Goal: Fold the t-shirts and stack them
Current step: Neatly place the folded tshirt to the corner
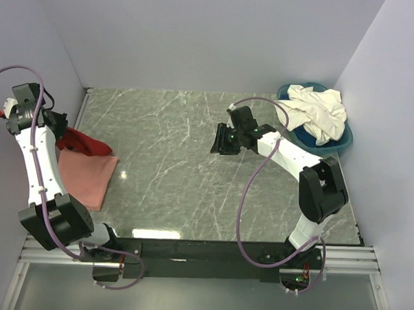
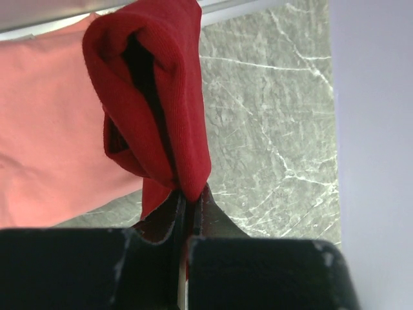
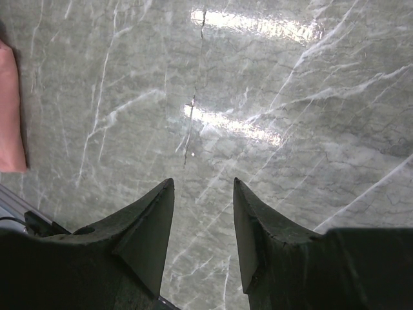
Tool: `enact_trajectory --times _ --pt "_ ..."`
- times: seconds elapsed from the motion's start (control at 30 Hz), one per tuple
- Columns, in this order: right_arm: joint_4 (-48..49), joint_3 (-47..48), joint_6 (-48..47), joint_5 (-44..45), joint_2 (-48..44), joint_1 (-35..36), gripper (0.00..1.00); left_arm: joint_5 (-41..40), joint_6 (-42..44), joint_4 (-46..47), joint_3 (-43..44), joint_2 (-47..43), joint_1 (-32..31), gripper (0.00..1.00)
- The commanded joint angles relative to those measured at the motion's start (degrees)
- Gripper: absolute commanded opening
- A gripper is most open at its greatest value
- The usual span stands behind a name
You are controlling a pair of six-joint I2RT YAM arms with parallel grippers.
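Note:
A deep red t-shirt (image 2: pixel 161 97) hangs bunched from my left gripper (image 2: pixel 190 194), whose jaws are shut on a fold of its cloth. From above, the red t-shirt (image 1: pixel 84 143) is held at the table's left edge, over the far end of a folded salmon-pink t-shirt (image 1: pixel 88 176) that lies flat. The pink t-shirt (image 2: pixel 45 129) fills the left of the left wrist view. Cream-white t-shirts (image 1: pixel 317 112) lie heaped in the basin at the back right. My right gripper (image 3: pixel 203 184) hovers open over bare marble near the table's middle, nothing between its fingers.
The round blue basin (image 1: pixel 341 140) stands in the back right corner against the wall. White walls close in the table on the left, back and right. A black rail (image 1: pixel 209 251) runs along the near edge. Grey marble tabletop (image 1: pixel 179 167) spans between the arms.

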Motion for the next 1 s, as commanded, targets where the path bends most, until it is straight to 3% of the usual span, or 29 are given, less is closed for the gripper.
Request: enact_trajectory --times 0.0,0.3,0.63,0.73,0.77,0.83,0.9,0.97 --pt "-0.2 2.0 -0.3 1.0 -3.1 0.6 0.49 1.6 2.1 1.4 0.4 -3.4 0.9 0.00" --pt "-0.2 1.6 -0.2 1.5 -3.0 1.8 0.49 1.1 2.4 2.2 -8.9 -7.9 2.8 0.00" --pt "-1.8 2.1 -1.6 1.6 -2.2 4.5 0.49 -6.1 2.5 3.2 -25.6 -18.1 7.4 0.03" --pt "-1.8 1.7 -1.8 1.5 -2.3 5.1 0.49 -7.8 0.8 3.8 -32.1 -23.0 8.0 0.39" --pt "-1.9 1.7 -1.9 1.5 -2.3 5.7 0.49 -8.8 0.6 3.9 -34.2 -24.1 8.1 0.65" --pt "-1.9 1.5 -2.1 1.4 -2.5 6.0 0.49 -8.8 1.4 4.9 -35.1 -25.6 8.2 0.88" --pt "-1.5 1.3 -1.9 1.2 -2.6 6.4 0.49 -8.3 1.7 4.4 -34.3 -25.5 8.3 0.99" --pt "-1.4 1.3 -1.8 0.9 -2.7 6.5 0.49 -7.2 2.6 4.9 -33.2 -25.3 8.3 0.99"
